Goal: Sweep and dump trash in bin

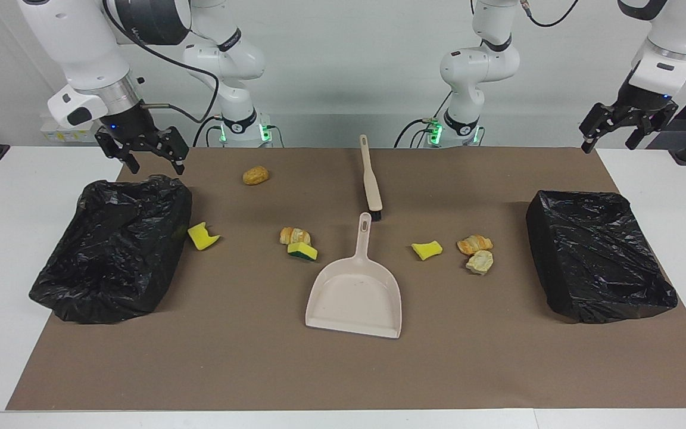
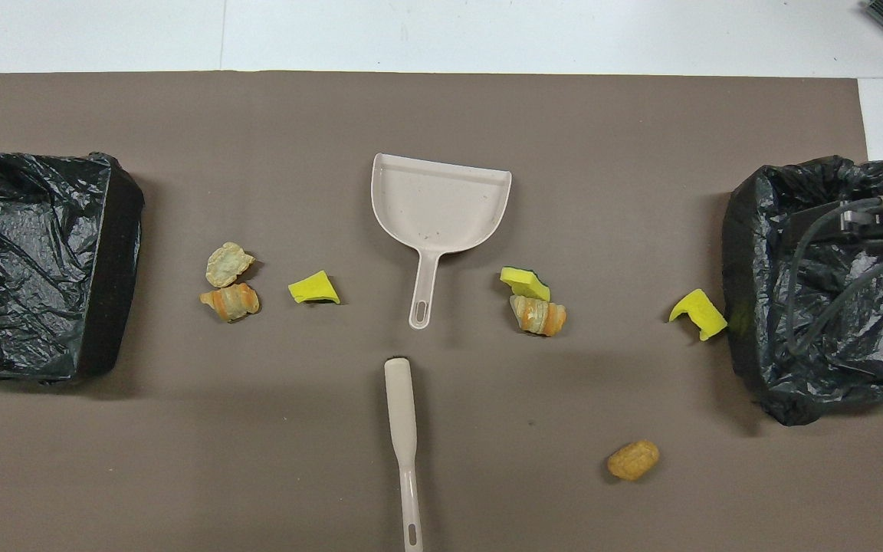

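Brown matting [image 1: 200,357] covers your table in the facing view: the right gripper [image 1: 151,159] hangs spread open over one black-lined bin [image 1: 111,250], the left gripper [image 1: 617,132] open and up above the table's edge, near the second bin [image 1: 599,256]. Trash scraps [image 1: 299,243] lie between the bins, around the dustpan [image 1: 355,292] and brush [image 1: 370,179]. From overhead you see the dustpan [image 2: 441,203] farther from the robots than the brush [image 2: 403,437], with scraps [image 2: 537,303] toward both ends and one piece [image 2: 698,313] touching the bin [image 2: 817,291].

Scraps [image 1: 298,243] crowding dustpan [image 1: 355,295] sides
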Motion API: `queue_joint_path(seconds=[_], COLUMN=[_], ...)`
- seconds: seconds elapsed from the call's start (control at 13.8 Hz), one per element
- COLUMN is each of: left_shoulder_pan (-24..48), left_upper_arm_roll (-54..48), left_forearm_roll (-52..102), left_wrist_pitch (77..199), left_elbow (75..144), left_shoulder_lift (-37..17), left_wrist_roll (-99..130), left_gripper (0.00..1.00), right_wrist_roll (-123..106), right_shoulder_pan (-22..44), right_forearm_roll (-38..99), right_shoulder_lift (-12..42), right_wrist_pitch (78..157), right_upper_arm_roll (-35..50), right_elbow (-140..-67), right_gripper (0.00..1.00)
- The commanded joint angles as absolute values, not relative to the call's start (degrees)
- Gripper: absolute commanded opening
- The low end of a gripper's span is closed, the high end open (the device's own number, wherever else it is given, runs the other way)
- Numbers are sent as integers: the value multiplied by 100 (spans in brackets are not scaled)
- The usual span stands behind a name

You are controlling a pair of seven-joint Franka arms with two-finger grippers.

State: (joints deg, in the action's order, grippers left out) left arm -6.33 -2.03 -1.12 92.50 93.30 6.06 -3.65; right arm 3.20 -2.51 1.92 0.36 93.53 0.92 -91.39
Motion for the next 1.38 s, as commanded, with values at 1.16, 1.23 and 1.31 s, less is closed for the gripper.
queue_joint_path(seconds=[1.16, 1.23, 1.31], left_shoulder_pan=[-448, -448, -448], left_upper_arm_roll=[-220, -220, -220], left_forearm_roll=[-202, -202, -202], left_wrist_pitch=[8974, 8974, 8974], left_elbow=[9316, 9316, 9316], left_shoulder_lift=[668, 668, 668], left_wrist_roll=[-351, -352, -343], left_gripper=[100, 100, 100], right_wrist_roll=[439, 439, 439], right_shoulder_pan=[-272, -272, -272], right_forearm_roll=[193, 193, 193], right_shoulder_lift=[-26, -26, -26], right_wrist_pitch=[9220, 9220, 9220], right_upper_arm_roll=[123, 114, 114], right_elbow=[-9193, -9193, -9185], right_gripper=[100, 100, 100])
